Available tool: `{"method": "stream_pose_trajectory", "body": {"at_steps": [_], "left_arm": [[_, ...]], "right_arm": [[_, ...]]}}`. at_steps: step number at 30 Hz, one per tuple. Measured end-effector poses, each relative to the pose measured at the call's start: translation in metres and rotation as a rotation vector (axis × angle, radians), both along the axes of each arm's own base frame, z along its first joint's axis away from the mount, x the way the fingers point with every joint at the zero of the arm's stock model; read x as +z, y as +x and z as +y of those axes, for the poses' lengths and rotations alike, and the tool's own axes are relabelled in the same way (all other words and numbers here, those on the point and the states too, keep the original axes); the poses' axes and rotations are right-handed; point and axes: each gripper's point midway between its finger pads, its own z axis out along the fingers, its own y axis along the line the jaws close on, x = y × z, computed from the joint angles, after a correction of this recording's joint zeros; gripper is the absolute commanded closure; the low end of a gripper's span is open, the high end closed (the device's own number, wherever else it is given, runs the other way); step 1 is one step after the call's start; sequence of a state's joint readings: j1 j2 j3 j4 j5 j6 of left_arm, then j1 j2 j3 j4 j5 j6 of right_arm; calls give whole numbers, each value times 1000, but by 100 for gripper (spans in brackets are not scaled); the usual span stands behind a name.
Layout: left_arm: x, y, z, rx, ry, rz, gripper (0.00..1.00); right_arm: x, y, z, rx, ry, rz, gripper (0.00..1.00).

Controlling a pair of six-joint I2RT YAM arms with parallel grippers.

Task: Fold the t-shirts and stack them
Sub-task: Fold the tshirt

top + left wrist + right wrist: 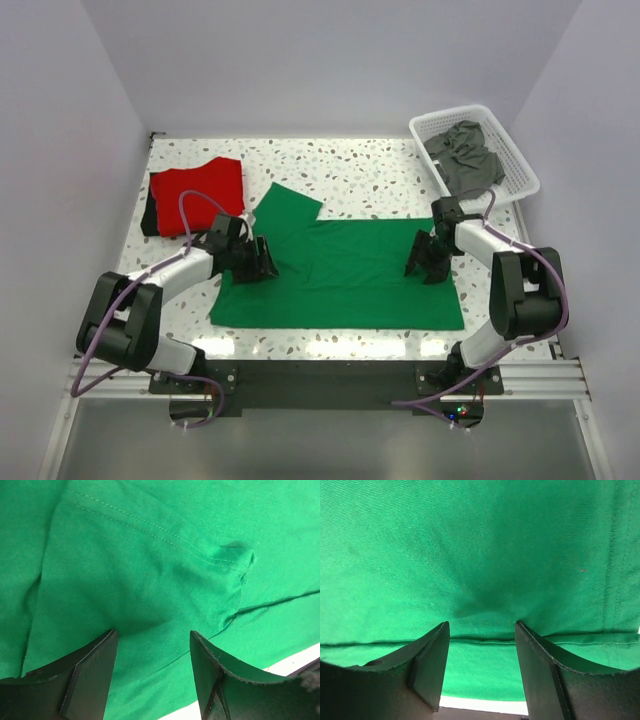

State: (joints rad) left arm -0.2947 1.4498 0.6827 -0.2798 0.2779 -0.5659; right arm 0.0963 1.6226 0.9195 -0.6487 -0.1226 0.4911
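Note:
A bright green t-shirt point(340, 272) lies partly folded on the table's middle, one sleeve pointing up-left. My left gripper point(262, 262) is open and pressed down on the shirt's left side; its view point(152, 640) shows green cloth and a stitched sleeve hem between the fingers. My right gripper point(424, 262) is open on the shirt's right side, over a folded edge point(480, 640). A folded red t-shirt point(197, 193) lies at the back left on something dark. A dark grey t-shirt point(466, 158) sits crumpled in the basket.
A white plastic lattice basket point(520, 172) stands at the back right corner. White walls close in the speckled table point(370, 170) on three sides. The table's near edge runs just below the green shirt's hem.

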Motion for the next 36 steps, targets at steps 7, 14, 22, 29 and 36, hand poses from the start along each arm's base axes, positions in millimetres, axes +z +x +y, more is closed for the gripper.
{"method": "stream_pose_trajectory", "body": {"at_steps": [7, 14, 22, 29, 36], "left_arm": [[-1, -27, 8, 41, -2, 43, 34], [-1, -50, 12, 87, -17, 91, 34], [1, -76, 18, 151, -37, 137, 32], [13, -79, 22, 186, -22, 145, 32], [64, -10, 9, 162, -21, 7, 32]], "right_arm": [[-1, -36, -2, -10, -2, 48, 41], [-2, -67, -5, -16, -7, 100, 40], [0, -85, -7, -15, -11, 132, 40], [30, -75, -11, -19, -30, 65, 39], [81, -9, -29, -49, -138, -177, 44]]}}
